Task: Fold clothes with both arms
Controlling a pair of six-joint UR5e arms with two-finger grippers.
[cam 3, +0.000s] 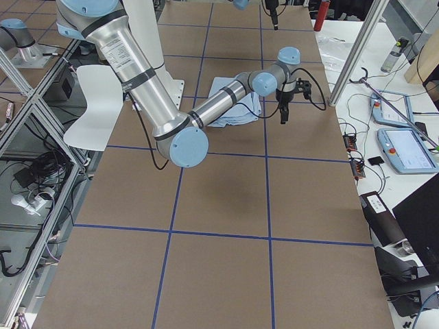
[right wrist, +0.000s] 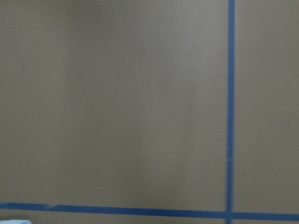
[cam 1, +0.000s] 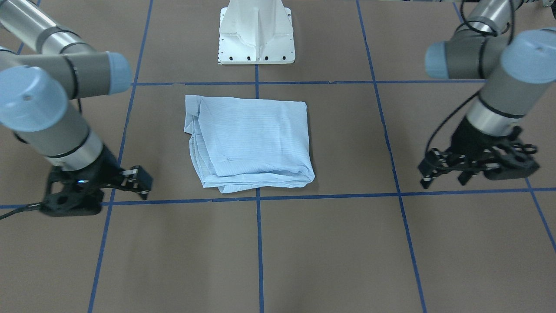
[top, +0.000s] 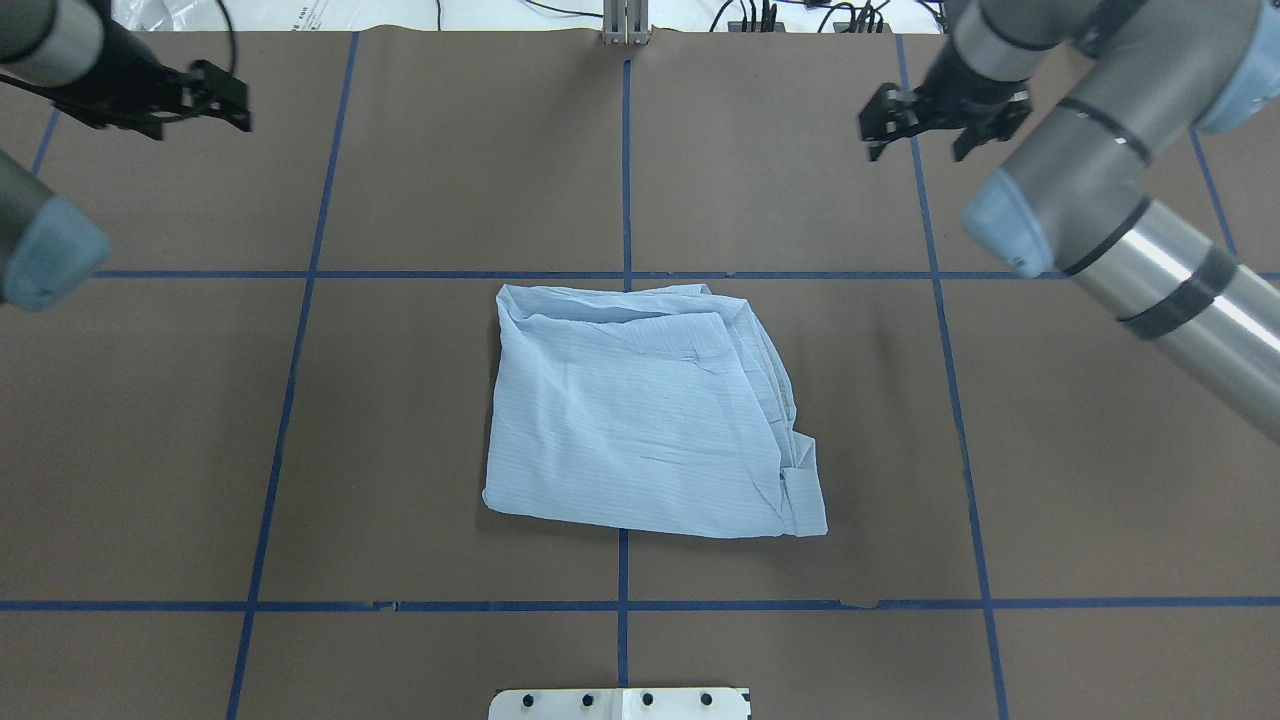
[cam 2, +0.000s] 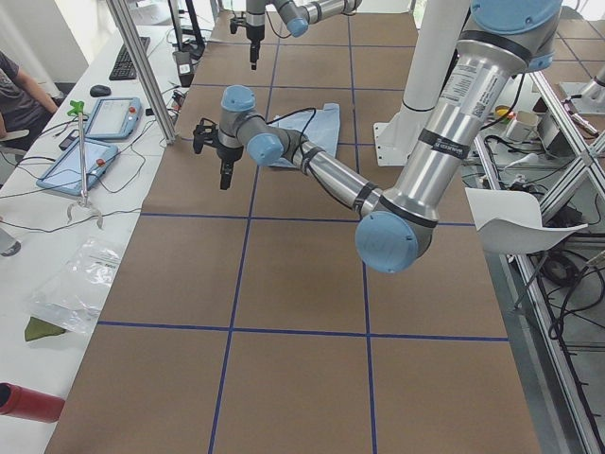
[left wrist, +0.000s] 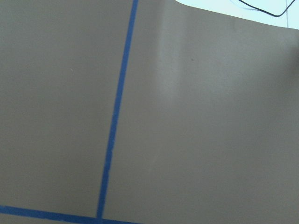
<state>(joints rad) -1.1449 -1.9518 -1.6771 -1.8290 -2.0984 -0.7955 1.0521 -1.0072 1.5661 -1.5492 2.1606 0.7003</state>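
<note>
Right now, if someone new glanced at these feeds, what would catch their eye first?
The thin light blue striped shirt stands out first, folded into a rough rectangle in the middle of the brown table with blue tape lines. The black left gripper and black right gripper hang well off to either side of it, both open and empty.

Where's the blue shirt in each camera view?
Front-facing: shirt centre, just below white base.
Overhead: centre, above the base.
Exterior left: top centre, partly behind left arm.
Exterior right: top centre, partly behind right arm.
Left wrist: not in it.
Right wrist: perhaps a pale sliver, bottom-left corner.
Landmark: the white base.
</note>
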